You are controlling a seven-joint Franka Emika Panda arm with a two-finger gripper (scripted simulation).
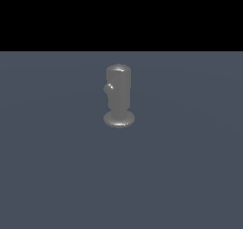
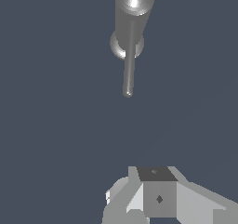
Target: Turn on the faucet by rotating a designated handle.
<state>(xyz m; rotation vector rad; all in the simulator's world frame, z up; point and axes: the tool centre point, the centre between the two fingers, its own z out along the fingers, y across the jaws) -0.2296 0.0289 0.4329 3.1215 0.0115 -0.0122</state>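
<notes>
Mid-floor point(image 1: 57, 176) I see the faucet point(image 1: 118, 95) upright on its disc base, handle point(image 1: 108, 87) a stub on its exterior-view left. Wrist cam: handle rod point(image 2: 128, 72) juts toward gripper point(image 2: 158, 197), well apart. Can't tell pincer state.

The exterior view looked moderately down and from mid-distance at the faucet point(image 1: 118, 96), centred in frame. The wrist view looked steeply down, with the faucet point(image 2: 134, 18) at upper centre, seemingly closer. Both shared it.
</notes>
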